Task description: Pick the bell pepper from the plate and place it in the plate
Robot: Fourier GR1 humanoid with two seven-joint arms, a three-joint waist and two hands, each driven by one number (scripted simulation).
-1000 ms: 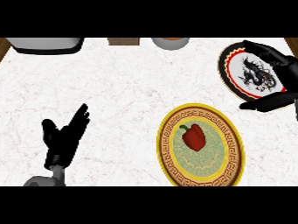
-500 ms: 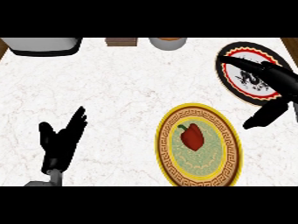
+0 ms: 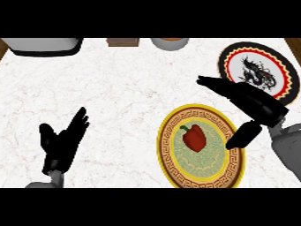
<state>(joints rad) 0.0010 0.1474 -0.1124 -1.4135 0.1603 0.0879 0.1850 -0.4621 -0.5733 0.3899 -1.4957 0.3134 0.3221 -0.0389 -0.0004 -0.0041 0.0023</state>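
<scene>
My right hand (image 3: pixel 253 106) open at right edge of yellow plate (image 3: pixel 172 164); fingers together; I'd move left, then lower onto bell pepper (image 3: pixel 194 136), thumb opposite fingers.

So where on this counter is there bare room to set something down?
The widest bare patch is the marble between the left robot hand and the yellow plate, reaching up to the back-edge items. The right side is crowded: the right robot hand hangs between the yellow plate, holding the red bell pepper, and the black-rimmed plate.
</scene>
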